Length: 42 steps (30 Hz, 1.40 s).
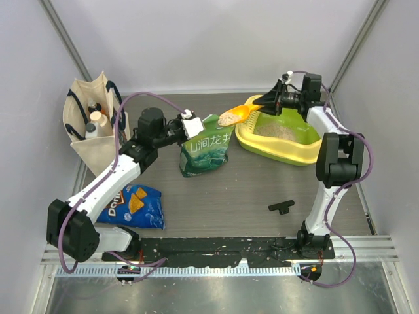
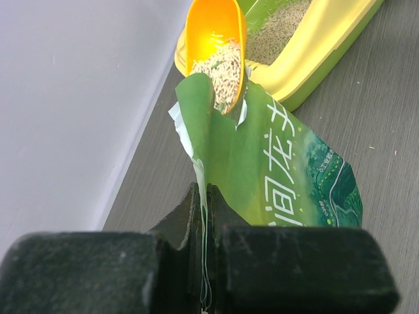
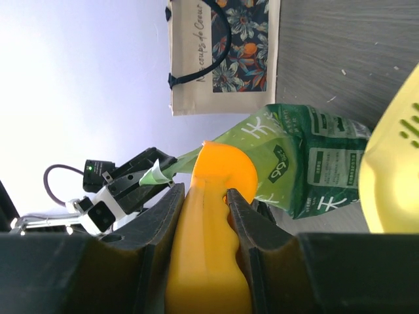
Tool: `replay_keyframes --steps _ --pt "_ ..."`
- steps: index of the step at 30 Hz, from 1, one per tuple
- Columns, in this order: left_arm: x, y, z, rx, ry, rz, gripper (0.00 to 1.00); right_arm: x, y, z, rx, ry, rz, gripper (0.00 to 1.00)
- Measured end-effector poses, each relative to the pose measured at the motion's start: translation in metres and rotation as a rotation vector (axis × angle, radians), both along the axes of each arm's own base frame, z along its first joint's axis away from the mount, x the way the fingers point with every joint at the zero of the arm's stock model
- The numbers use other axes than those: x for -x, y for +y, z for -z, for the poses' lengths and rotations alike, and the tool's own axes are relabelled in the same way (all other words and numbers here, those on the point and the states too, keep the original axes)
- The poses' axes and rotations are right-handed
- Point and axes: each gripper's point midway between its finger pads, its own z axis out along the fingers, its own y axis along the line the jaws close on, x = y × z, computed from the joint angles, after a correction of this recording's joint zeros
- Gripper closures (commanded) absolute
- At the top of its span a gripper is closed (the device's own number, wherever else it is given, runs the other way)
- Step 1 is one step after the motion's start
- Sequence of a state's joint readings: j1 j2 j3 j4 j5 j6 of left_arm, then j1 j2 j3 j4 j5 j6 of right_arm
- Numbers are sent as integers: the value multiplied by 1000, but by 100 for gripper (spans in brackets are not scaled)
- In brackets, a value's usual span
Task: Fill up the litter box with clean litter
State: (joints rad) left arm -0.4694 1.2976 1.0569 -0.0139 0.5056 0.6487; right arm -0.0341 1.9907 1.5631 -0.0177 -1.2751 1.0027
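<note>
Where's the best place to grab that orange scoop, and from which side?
The orange scoop's narrow handle, from the end opposite the bowl, as the right gripper does: it is slim enough to pinch, and the bowl can carry clean litter.

You can pass over open tabletop (image 1: pixel 249 190) in the near middle. On the far side, green pouch (image 1: pixel 205 152) and litter box (image 1: pixel 288 156) stand close, orange scoop (image 1: pixel 237 114) filling their gap. Tote bag (image 1: pixel 88 140) blocks far left, Doritos bag (image 1: pixel 134 206) near left, black part (image 1: pixel 281 207) near right.
</note>
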Motion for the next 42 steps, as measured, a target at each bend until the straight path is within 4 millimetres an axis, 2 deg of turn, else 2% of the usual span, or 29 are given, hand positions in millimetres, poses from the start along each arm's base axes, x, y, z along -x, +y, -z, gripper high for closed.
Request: replay_keyframes --steps 5,16,22,26,30,35,42 --pt "0 0 0 2 -5 -2 100 -6 -11 4 0 6 30 99" --pt "2 3 0 2 -8 -7 100 -8 -11 4 -12 20 39 99" --pt "2 3 0 -4 -16 -5 100 -14 -28 3 -5 17 82 99" --pt "3 3 0 -3 -17 -4 100 -26 -60 4 18 5 164 99" --pt "7 3 -1 0 -19 6 100 -35 -106 13 55 7 281 99" --pt "9 3 -1 2 -18 13 100 -38 -166 26 115 19 416 99" --pt "11 3 -1 4 -18 18 100 -40 -231 33 392 -68 549 99"
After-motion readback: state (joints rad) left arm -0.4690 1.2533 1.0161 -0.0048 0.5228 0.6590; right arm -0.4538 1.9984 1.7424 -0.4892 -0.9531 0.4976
